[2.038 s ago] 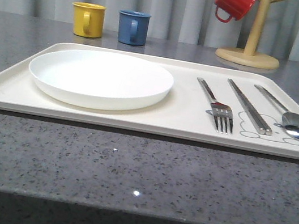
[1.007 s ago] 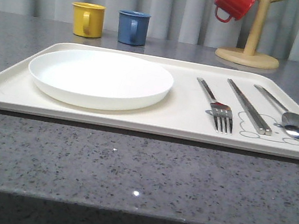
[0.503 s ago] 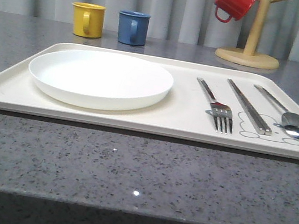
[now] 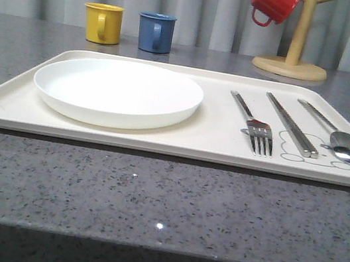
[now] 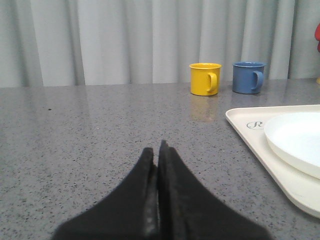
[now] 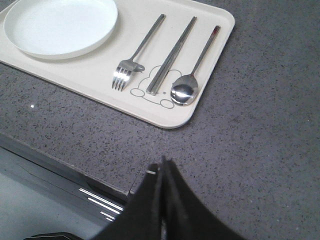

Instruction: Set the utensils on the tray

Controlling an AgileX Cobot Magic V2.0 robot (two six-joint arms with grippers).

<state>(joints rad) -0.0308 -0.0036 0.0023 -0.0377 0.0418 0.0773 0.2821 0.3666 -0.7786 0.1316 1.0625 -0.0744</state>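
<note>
Fork, chopsticks and spoon lying on the tray; both grippers shut and holding nothing.

Front view: cream tray (image 4: 213,144) sitting on the grey bench (image 4: 150,201), filling the middle of the frame. White plate (image 4: 118,91) resting on its left half. On the right half, fork (image 4: 254,123), chopsticks (image 4: 291,124) and spoon (image 4: 335,136) lying side by side in that order from left to right, apart from each other, handles pointing toward the top of the frame, over the grey line drawing. Yellow mug (image 4: 103,23) and blue mug (image 4: 156,32) standing upper left, off the tray; red mug (image 4: 274,3) hanging on a wooden stand (image 4: 292,56) upper right. Left gripper (image 5: 157,150), jaws pressed together, hovering over bare bench, tray edge at right of its frame. Right gripper (image 6: 163,165), jaws closed, hanging over the bench near its front edge, the tray's corner with the cutlery higher in that frame.
</note>
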